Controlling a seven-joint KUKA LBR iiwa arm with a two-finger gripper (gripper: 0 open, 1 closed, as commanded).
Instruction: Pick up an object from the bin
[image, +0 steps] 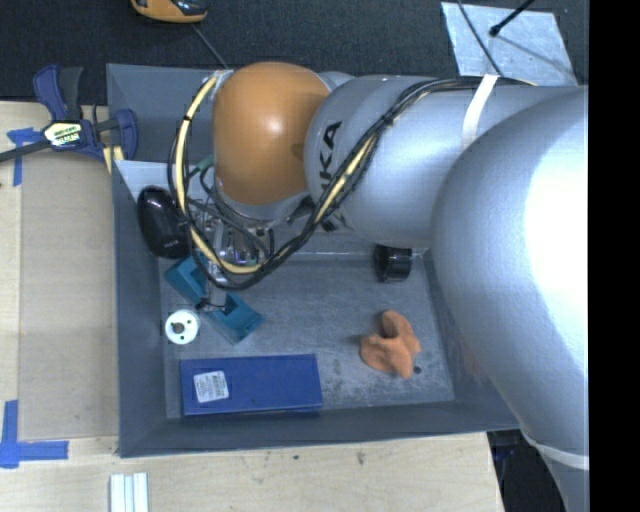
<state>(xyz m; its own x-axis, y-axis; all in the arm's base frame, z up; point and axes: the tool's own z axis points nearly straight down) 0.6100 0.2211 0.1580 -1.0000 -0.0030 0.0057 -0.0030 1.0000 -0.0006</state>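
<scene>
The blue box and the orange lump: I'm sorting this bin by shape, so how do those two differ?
The blue box is flat, rectangular and straight-edged; the orange lump is rounded and irregular. The blue box carries a white label; the orange lump is plain. The blue box is clearly bigger than the orange lump. Both lie on the bin floor, apart from each other.

Orange wrist cover (262, 130) and looping cables (186, 150) hide most of the gripper (214, 292). Directly under it, a teal block (238, 318) shows only its two ends. A black rounded thing (158, 222) beside the gripper, toward the bin's back, is partly behind cables. Well apart on the gripper's other side, a small black cylinder (393, 264) is tucked under the arm (500, 200). The blue box (265, 382) lies near the gripper, its label (210, 386) too small to read.
</scene>
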